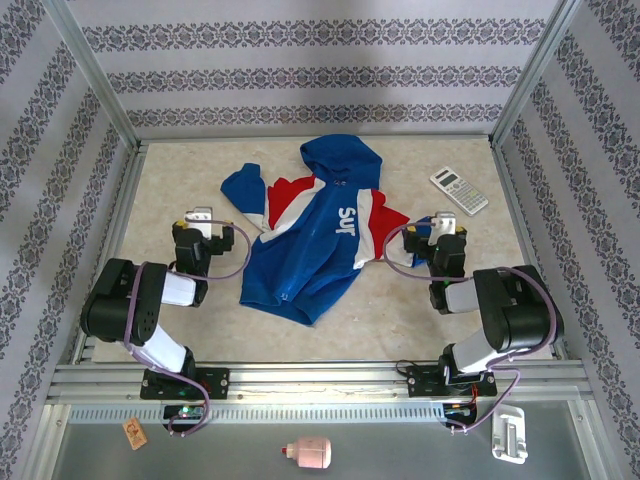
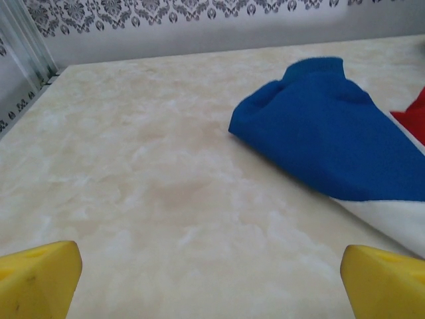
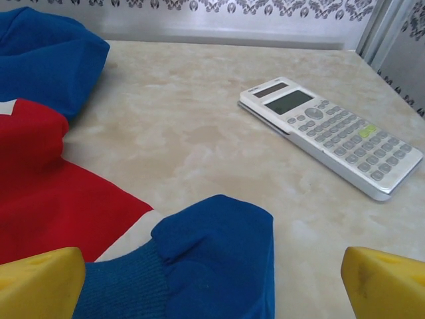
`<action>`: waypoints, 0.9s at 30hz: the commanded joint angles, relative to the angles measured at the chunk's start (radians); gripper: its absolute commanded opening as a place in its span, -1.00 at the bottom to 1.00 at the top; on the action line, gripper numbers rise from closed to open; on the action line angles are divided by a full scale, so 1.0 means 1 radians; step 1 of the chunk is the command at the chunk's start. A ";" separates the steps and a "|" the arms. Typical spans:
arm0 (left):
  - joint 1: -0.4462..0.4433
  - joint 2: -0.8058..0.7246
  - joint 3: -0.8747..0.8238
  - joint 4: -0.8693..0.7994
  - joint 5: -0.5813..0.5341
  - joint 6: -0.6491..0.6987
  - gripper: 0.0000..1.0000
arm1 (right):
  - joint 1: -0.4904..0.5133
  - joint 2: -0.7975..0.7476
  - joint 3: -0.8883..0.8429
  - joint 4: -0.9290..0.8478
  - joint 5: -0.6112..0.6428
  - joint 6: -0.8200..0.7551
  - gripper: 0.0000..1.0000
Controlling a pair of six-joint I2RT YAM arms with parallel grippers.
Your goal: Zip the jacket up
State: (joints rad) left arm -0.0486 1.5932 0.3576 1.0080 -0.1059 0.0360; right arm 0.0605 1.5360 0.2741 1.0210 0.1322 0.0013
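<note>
While poised pre-grasp with left pincer (image 1: 199,216) and right pincer (image 1: 446,222) wide, empty beside the royal-blue hooded fabric jacket (image 1: 310,245), first find and pinch its zipper base.

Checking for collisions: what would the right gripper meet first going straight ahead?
Probably the jacket sleeve, its blue cuff just ahead between the open jaws; the calculator sits off right.

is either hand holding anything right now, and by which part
Nothing is held. The left hand and the right hand both stand open, and the jacket lies loose on the table.
</note>
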 commanded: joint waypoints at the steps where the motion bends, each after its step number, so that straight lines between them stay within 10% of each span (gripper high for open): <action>1: 0.028 -0.003 0.023 -0.049 0.050 -0.037 0.99 | -0.030 0.002 0.064 -0.023 -0.045 0.032 0.96; 27: 0.042 -0.004 0.026 -0.059 0.069 -0.045 0.99 | -0.056 0.004 0.091 -0.039 -0.101 0.045 0.96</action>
State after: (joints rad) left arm -0.0185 1.5932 0.3710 0.9634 -0.0521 0.0093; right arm 0.0082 1.5368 0.3546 0.9756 0.0574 0.0303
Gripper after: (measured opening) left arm 0.996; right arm 0.982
